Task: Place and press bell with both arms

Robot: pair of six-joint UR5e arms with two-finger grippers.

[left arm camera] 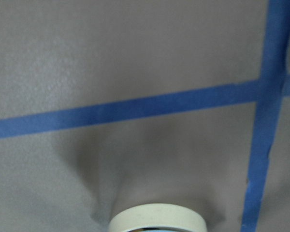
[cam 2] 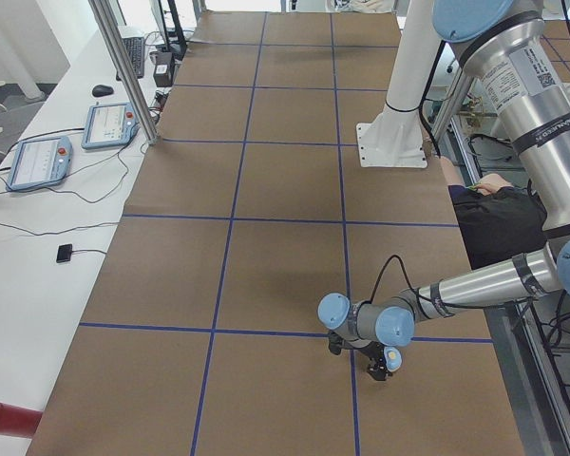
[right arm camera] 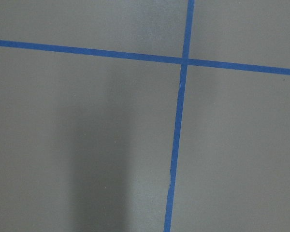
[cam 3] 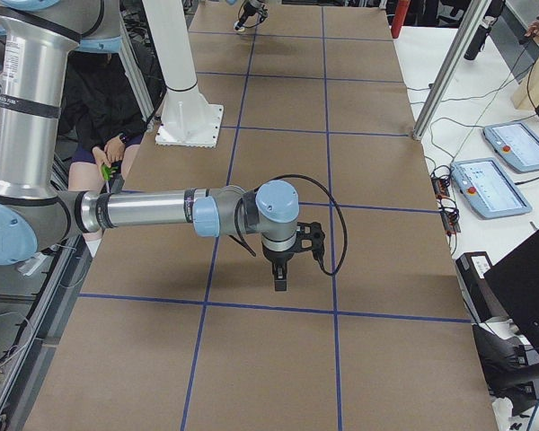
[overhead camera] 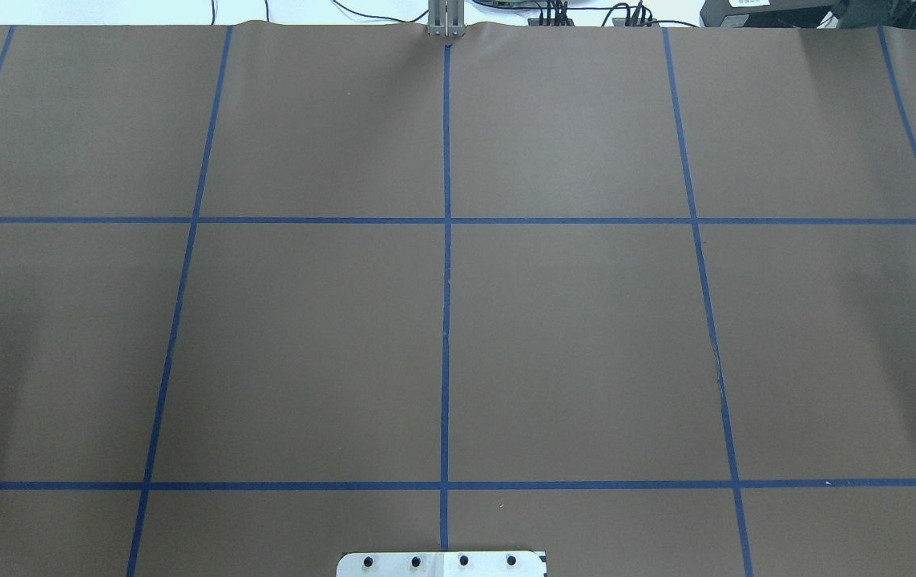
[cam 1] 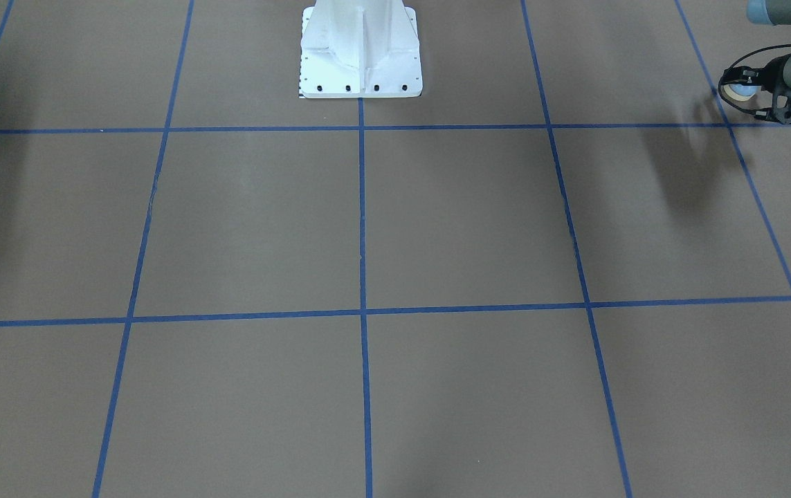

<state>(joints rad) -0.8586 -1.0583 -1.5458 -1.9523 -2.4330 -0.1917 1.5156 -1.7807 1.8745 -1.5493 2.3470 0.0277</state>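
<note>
Left wrist-mounted: smooth cream round bell (left arm camera: pixel 157 220) rim.

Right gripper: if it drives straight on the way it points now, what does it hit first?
The right gripper points straight down, and its wrist view shows only bare brown table with blue tape lines below. So probably the table; height is unclear.

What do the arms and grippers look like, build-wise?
Both arms are silver-grey tubes with light-blue round joint caps: left arm, right arm. Black bands ring the links, and white labels mark the upper links. Each black gripper, left gripper and right gripper, has a looping black cable.
</note>
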